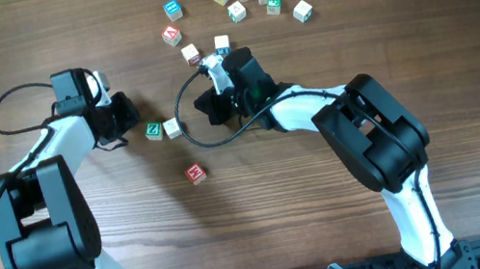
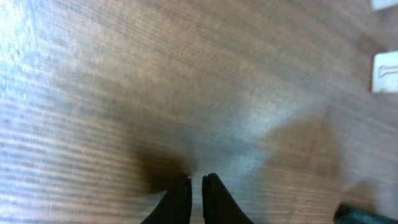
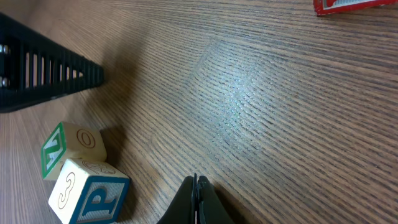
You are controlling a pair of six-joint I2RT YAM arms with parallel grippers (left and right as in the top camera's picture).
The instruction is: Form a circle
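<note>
As both claws are empty, left claw [image 2: 196, 180] nearly pressed together and right claw [image 3: 196, 182] pressed tight, we'd spread one before grabbing, then place blocks one at a time, approx. evenly round a ring. Far bunch of blocks [image 1: 237, 11] lies loose on the counter [image 1: 460, 49], pair of blocks [image 1: 163, 129] near the left claw, red block [image 1: 195, 173] apart; no containers in view

Pale blocks [image 1: 237, 10], brown grain
The table [image 1: 283, 215] is streaked brown wood; block faces show red, green and blue; the 2 arms [image 1: 65, 139] are white and black.
</note>
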